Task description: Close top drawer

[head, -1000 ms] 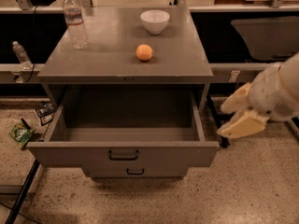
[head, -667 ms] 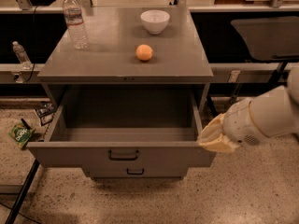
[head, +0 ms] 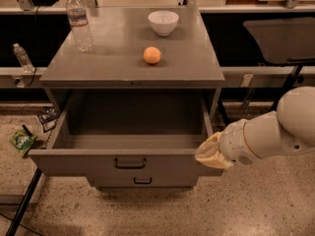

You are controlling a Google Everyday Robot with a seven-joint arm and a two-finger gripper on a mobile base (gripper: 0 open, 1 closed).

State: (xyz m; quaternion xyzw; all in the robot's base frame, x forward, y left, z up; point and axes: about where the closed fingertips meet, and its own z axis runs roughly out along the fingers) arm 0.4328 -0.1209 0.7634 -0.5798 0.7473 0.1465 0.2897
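The place looks like a robotics lab or workshop. It has a speckled hard floor (head: 147, 211), a grey metal cabinet (head: 110, 68) serving as a table and metal-framed benches (head: 256, 8) along the top of the frame. A robot's pincer (head: 210, 153) sits at centre right, at the top drawer's (head: 88, 165) front corner.

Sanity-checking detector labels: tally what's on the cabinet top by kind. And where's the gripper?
water bottle: 1
white bowl: 1
orange: 1
Total: 3
The gripper is at the right front corner of the open top drawer.
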